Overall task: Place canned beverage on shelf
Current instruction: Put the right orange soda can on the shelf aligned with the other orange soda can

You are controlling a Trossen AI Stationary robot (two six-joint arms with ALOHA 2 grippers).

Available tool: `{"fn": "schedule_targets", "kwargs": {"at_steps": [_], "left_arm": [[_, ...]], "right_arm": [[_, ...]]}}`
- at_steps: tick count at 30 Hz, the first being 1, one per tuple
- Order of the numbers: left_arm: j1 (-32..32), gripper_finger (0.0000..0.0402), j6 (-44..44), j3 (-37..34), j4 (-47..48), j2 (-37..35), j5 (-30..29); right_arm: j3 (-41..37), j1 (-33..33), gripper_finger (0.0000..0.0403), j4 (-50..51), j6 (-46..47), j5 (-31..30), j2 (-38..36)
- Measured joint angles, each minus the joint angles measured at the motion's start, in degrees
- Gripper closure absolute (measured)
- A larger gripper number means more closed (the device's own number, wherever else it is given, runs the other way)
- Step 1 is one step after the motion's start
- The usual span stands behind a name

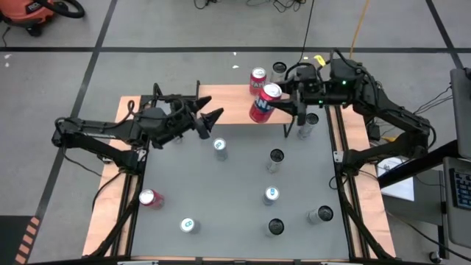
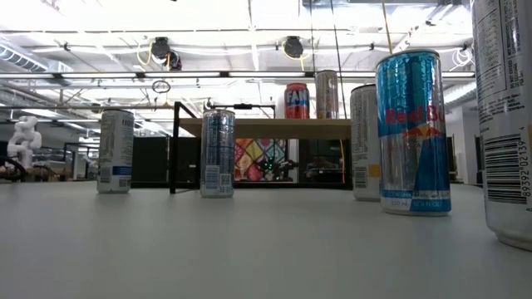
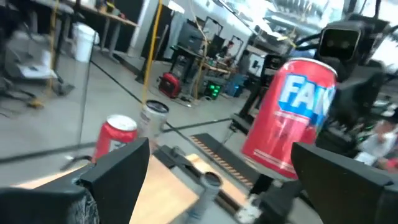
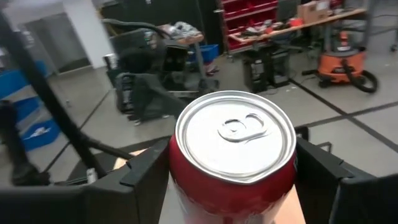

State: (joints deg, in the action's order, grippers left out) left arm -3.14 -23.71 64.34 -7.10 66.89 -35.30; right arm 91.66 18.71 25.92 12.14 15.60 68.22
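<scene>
- Right gripper (image 1: pixel 283 104) pinches the red can (image 1: pixel 266 102) above the shelf (image 1: pixel 228 105) at the table's far edge.
- Left gripper (image 1: pixel 212 122), jaws spread, hovers empty just left of the shelf.
- Another red can (image 1: pixel 257 79) stands on the shelf.

Four views around one red can: overhead, table-level, and two wrist cameras.

The high camera looks straight down on the whole tabletop (image 1: pixel 235 177), with the red can (image 1: pixel 265 103) at its far edge. The low camera sits on the tabletop, facing level toward the shelf (image 2: pixel 266 126) behind nearby cans. The left wrist camera faces the red can (image 3: pixel 289 118) from its side, near; the right wrist camera looks down on its lid (image 4: pixel 236 137), very close. All share this can's area.
</scene>
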Motion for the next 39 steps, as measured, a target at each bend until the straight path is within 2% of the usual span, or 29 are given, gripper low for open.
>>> {"fn": "schedule_targets", "kwargs": {"at_steps": [6,15,18,21,25,34,39], "left_arm": [[-0.11,0.0008,-11.94,0.00,-0.13,0.06,10.28],[0.65,0.0008,-11.51,0.00,-0.43,0.50,11.99],[2.34,0.0008,-11.49,0.00,-0.39,0.55,15.10],[4.89,0.0008,-11.10,0.00,-0.19,0.55,21.04],[9.68,0.0008,-8.61,0.00,-0.11,1.34,32.33],[19.77,0.0008,-9.00,0.00,-5.00,4.79,56.44],[22.82,0.0008,-9.86,0.00,-6.84,7.35,65.72]], "right_arm": [[0.00,3.91,0.0163,1.96,-2.51,10.50,-0.55],[0.00,9.34,0.0163,2.59,-8.31,25.60,2.35],[0.00,10.63,0.0163,2.62,-8.37,29.65,3.89],[0.00,10.96,0.0163,2.20,-8.41,32.21,5.26],[0.00,10.96,0.0163,0.15,-7.20,32.57,6.58],[0.00,10.26,0.0163,-8.14,5.87,32.39,8.36],[0.00,9.05,0.0163,-8.11,8.27,29.43,8.54]]}}
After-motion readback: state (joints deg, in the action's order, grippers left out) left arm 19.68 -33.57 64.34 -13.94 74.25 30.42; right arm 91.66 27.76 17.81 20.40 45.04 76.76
